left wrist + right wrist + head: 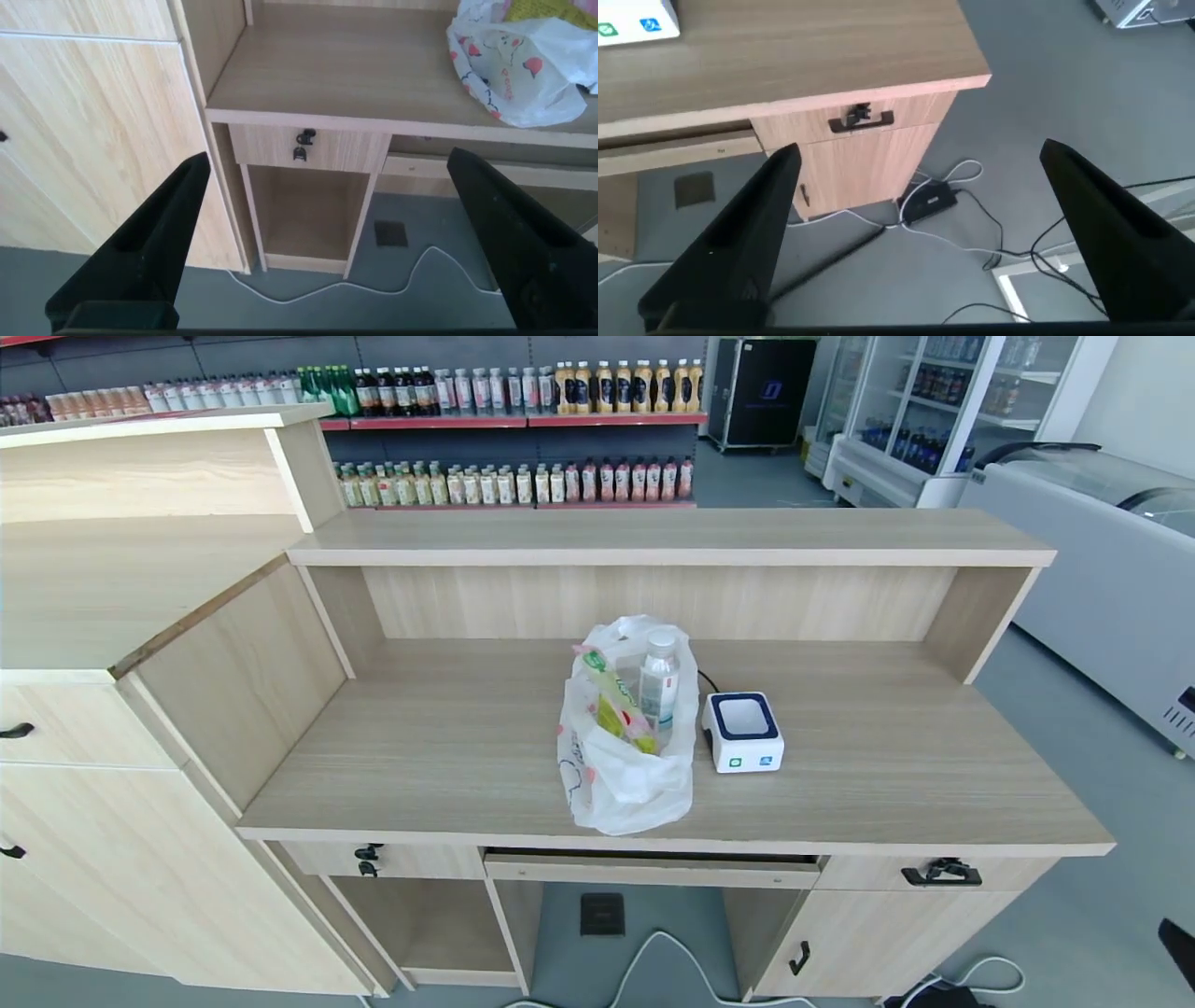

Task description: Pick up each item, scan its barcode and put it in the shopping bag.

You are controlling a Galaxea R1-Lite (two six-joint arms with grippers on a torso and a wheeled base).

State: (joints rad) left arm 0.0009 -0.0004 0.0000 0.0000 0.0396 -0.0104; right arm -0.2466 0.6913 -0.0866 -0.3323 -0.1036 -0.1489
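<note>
The white plastic shopping bag (621, 775) stands on the pale wooden surface (448, 747) just beside the white box scanner (743, 731), handy for dropping items straight in. A clear plastic bottle (659, 686) and a yellow-green packet (616, 705) are already inside. Off the front edge, the left gripper (327, 159) and right gripper (920, 147) hang low, fingers wide and empty.

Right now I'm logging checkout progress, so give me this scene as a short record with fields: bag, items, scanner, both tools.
bag: shopping bag, white plastic, mouth open, on the counter
items: bottle upright and yellow-green packet, both inside the bag
scanner: scanner on the counter, close beside the bag on the robot's right
left tool: open, holding nothing, low in front of the counter
right tool: open, holding nothing, low in front of the counter's right end
</note>
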